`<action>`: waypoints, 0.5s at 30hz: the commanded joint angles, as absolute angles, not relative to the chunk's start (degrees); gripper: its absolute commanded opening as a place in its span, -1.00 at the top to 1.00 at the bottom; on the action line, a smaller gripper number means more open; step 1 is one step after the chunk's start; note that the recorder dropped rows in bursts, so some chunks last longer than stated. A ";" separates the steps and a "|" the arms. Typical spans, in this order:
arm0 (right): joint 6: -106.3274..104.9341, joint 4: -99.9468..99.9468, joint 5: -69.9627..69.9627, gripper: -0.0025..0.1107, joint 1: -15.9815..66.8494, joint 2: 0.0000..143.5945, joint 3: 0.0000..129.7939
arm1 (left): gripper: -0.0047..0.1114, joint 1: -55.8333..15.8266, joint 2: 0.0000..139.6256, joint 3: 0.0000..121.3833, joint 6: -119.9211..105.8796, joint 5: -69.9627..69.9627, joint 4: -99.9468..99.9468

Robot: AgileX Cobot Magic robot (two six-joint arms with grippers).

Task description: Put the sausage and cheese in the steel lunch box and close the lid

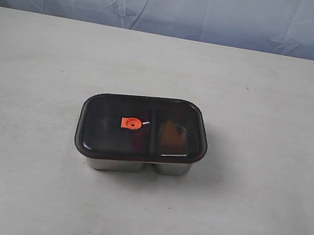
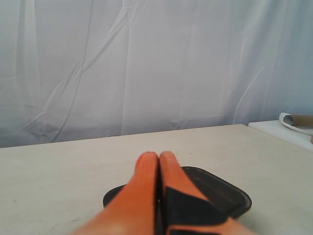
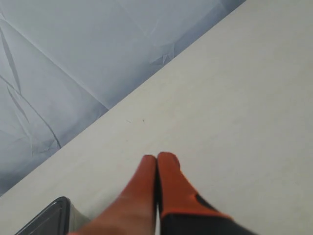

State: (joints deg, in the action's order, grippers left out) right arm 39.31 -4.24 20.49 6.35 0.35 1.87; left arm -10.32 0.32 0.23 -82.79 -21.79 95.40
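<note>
The steel lunch box (image 1: 114,163) stands mid-table with the dark lid (image 1: 143,128) seated on it, its orange valve tab (image 1: 131,123) at centre. Through the lid an orange-brown shape, the cheese (image 1: 170,133), shows in the smaller compartment. The sausage is hidden. Neither gripper appears in the exterior view. In the left wrist view my left gripper (image 2: 159,155) is shut and empty, with the lid (image 2: 222,188) beyond its orange fingers. My right gripper (image 3: 156,157) is shut and empty over bare table, a corner of the lunch box (image 3: 51,215) beside it.
A white table (image 1: 278,114) backed by a pale blue-white curtain (image 1: 176,3). In the left wrist view a second white surface (image 2: 283,132) with a roll of tape (image 2: 296,121) stands past the table's end.
</note>
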 commanded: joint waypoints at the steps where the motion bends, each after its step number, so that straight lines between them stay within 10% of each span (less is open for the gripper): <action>1: 38.93 -4.26 20.41 0.97 6.06 0.00 1.59 | 0.92 -10.32 0.00 0.00 -82.61 -22.25 95.06; 15: 38.93 -4.26 20.41 0.97 6.06 0.00 1.59 | 0.92 -10.32 0.00 0.00 -82.61 -22.25 93.19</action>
